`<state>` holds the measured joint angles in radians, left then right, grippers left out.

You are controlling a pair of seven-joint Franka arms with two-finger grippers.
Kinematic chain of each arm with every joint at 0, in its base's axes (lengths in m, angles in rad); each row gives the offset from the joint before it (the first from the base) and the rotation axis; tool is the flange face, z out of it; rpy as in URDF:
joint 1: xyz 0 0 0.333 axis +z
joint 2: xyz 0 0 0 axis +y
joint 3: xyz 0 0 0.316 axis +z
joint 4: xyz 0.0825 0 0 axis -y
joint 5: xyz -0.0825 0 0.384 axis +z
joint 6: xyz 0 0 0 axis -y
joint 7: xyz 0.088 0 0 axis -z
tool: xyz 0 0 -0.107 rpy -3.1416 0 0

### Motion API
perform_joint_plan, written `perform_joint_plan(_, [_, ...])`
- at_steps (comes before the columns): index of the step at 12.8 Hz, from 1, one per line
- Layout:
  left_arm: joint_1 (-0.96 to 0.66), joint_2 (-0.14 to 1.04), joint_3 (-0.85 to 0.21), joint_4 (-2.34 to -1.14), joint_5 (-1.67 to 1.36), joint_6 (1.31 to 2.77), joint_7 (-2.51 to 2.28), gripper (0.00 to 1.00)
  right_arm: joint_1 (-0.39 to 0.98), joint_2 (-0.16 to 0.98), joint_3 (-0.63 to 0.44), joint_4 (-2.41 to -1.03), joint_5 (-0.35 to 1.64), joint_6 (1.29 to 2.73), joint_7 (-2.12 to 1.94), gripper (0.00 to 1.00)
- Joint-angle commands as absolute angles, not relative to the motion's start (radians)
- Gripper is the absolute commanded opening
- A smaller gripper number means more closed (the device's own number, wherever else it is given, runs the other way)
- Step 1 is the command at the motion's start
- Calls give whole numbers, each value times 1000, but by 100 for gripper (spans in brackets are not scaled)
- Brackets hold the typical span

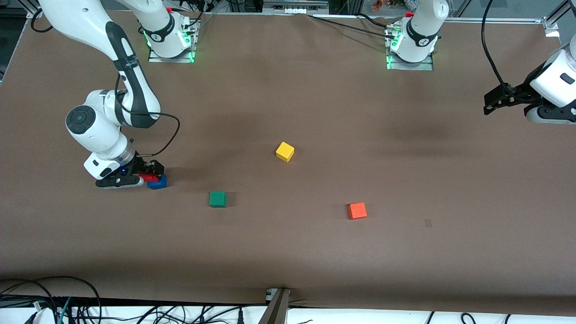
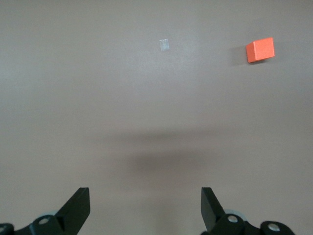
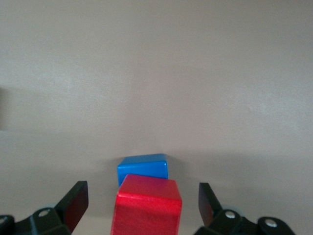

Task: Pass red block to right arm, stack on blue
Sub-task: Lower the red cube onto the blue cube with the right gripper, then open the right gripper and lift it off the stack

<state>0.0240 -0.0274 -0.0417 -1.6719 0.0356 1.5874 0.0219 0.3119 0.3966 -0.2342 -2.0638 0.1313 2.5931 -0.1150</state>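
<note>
The red block (image 1: 145,177) sits on the blue block (image 1: 158,182), shifted a little off its middle, near the right arm's end of the table. My right gripper (image 1: 150,173) is low around the red block with its jaws open. In the right wrist view the red block (image 3: 146,208) stands between the two fingers with a gap on each side, and the blue block (image 3: 143,168) shows under it. My left gripper (image 1: 495,101) waits open and empty above the left arm's end of the table; its wrist view (image 2: 145,210) shows only bare table between the fingers.
A yellow cube (image 1: 285,151) lies mid-table. A green cube (image 1: 218,199) and an orange cube (image 1: 357,210) lie nearer the front camera. The orange cube also shows in the left wrist view (image 2: 259,50). A small tape mark (image 1: 427,222) lies beside the orange cube.
</note>
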Motion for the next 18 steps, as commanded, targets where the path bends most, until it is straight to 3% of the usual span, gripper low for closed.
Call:
perform_joint_plan(1, [25,-38,-43,-1674,25,1591,18,100,316,379,-245,-1970,107,2423,-97,100])
perform_joint_plan(15, [25,-38,-43,-1672,25,1591,20,100,310,374,-319,-1329,54,1441,-95,100])
perform_joint_plan(18, [25,-38,-43,-1672,25,1591,25,100,308,365,-328,-1285,49,1347,-91,100])
